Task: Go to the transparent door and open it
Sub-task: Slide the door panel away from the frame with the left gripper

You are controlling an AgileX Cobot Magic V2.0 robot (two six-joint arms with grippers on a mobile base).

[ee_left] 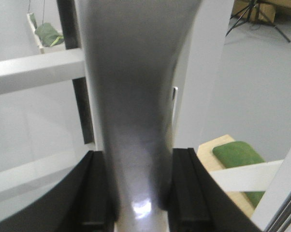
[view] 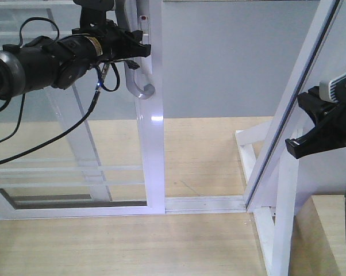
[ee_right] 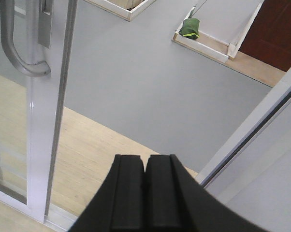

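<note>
– Exterior front-facing view: what's cut off or hard to read?

– Plenty. The transparent door (view: pixel 156 149) stands left of centre, top out of frame. Its glass runs off the left edge behind the left arm. The left gripper (view: pixel 139 49), upper left, covers the middle part of the grey handle (view: pixel 139 83), so only the curved lower end and some of the bar above the gripper show. The right gripper (view: pixel 296 148) pokes in at the right edge, w/ its arm out of shot. A white-framed second panel (view: pixel 293 98) slants across the right side, also cropped.

– Jaws?

– Left wrist view, close up & blurry: two black fingers (ee_left: pixel 90 193) sit tight on either side of the handle, which fills the centre of the frame. So the left is clamped on the handle. Right wrist view: the right gripper's two fingers are pressed together w/ nothing between them, low in the frame.

– Where's the door vs. the rest?

– Its white edge rests on the floor track (view: pixel 204 202), centre-bottom. An open gap shows grey floor between it and the second panel.

– Any writing?

– A small red mark (view: pixel 143 19) on the door frame, top centre, too small to read. A pale label on the left arm is illegible. A green bundle (ee_right: pixel 190 26), top centre of the right wrist view, can't be ID'd.
</note>
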